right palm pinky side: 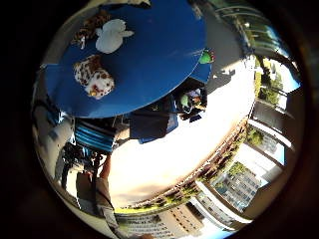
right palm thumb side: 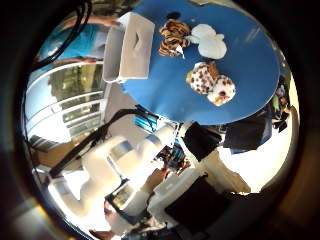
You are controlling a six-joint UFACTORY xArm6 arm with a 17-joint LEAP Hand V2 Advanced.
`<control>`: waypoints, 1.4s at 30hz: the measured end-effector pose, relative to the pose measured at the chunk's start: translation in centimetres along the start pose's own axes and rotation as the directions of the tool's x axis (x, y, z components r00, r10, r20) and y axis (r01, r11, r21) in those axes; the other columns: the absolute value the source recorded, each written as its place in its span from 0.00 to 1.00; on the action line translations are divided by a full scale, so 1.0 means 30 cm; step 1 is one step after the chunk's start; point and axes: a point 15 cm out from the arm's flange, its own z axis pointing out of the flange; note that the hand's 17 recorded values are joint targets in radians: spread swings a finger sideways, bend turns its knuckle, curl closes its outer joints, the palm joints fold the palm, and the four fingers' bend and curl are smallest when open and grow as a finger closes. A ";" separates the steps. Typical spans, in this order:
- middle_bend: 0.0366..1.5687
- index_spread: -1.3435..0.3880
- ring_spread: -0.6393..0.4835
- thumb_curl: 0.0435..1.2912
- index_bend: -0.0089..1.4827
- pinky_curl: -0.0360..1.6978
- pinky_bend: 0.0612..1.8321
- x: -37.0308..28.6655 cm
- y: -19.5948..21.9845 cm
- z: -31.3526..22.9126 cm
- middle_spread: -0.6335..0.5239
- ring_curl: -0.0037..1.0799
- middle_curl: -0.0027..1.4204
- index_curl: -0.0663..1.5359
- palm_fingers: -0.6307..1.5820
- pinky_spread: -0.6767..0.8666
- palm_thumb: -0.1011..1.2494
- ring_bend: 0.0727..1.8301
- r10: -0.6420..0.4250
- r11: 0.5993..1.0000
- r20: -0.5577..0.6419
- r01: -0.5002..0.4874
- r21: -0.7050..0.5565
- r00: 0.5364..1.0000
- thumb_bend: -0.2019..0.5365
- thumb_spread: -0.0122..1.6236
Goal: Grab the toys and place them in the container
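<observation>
On blue worktop [right palm thumb side: 165,100]: bin [right palm thumb side: 131,47] at its edge, tiger [right palm thumb side: 172,37] beside bin, white toy [right palm thumb side: 210,41] past tiger, spotted toy [right palm thumb side: 211,82] nearby. Hand's [right palm thumb side: 200,190] fingers: can't tell.

An outdoor terrace among tall buildings [right palm pinky side: 234,184], with a round blue table [right palm pinky side: 164,55] in sunlight.

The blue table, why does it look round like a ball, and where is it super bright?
Both palm views bend everything, so the blue table curves; in the little finger side view sunlight washes the ground nearly white, while the toys stay evenly lit.
</observation>
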 end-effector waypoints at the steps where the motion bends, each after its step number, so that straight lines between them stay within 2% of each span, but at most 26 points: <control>1: 0.08 0.65 0.80 0.25 0.16 0.19 0.16 -0.004 -0.010 -0.009 0.57 0.28 0.20 0.25 0.34 0.70 0.46 0.07 0.000 1.000 -0.003 0.000 0.002 1.000 0.24 0.75; 16: 0.08 0.66 0.80 0.25 0.13 0.19 0.19 -0.090 -0.105 -0.055 0.57 0.30 0.20 0.25 0.35 0.70 0.45 0.08 0.026 1.000 -0.022 -0.026 0.015 0.999 0.24 0.75; 21: 0.08 0.68 0.81 0.24 0.12 0.19 0.22 -0.092 -0.174 -0.092 0.58 0.30 0.20 0.24 0.38 0.71 0.44 0.09 0.087 0.996 -0.037 -0.086 0.027 0.996 0.24 0.75; 27: 0.09 0.72 0.83 0.23 0.10 0.20 0.27 -0.084 -0.275 -0.107 0.61 0.31 0.20 0.23 0.39 0.73 0.40 0.13 0.177 0.984 -0.017 -0.178 -0.016 0.984 0.23 0.75; 32: 0.10 0.76 0.84 0.23 0.10 0.20 0.30 -0.038 -0.388 -0.025 0.63 0.33 0.21 0.21 0.40 0.73 0.38 0.17 0.262 0.963 0.001 -0.262 -0.068 0.965 0.24 0.75; 42: 0.10 0.79 0.83 0.23 0.10 0.19 0.33 0.043 -0.530 0.239 0.64 0.33 0.23 0.19 0.40 0.73 0.37 0.21 0.348 0.927 0.024 -0.340 -0.160 0.937 0.24 0.75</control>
